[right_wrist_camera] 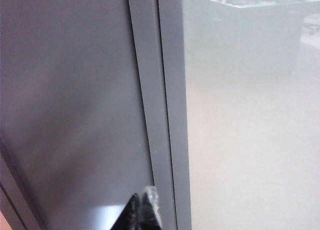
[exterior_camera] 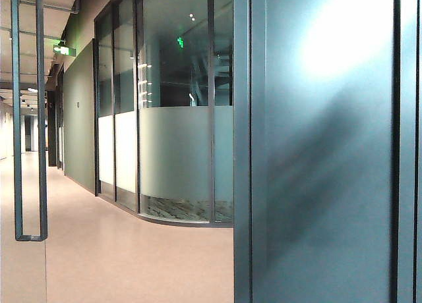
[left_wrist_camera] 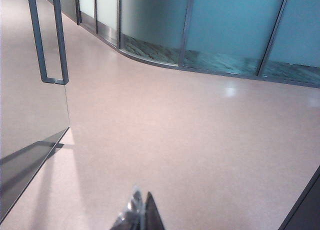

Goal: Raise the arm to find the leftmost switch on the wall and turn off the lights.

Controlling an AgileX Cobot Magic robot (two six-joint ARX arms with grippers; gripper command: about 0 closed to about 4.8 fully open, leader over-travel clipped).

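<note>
The floor (exterior_camera: 119,250) is pale pinkish beige. Glass partitions (exterior_camera: 175,105) have dark grey frames and a frosted white band, with a green exit sign (exterior_camera: 64,50) glowing above. Left tool (left_wrist_camera: 139,216) and right tool (right_wrist_camera: 141,213) show black and silver tips.

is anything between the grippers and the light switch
Cannot say: no switch shows in any view. The left gripper, shut, points over bare floor; the right gripper, shut, faces a grey frame beside frosted glass.
</note>
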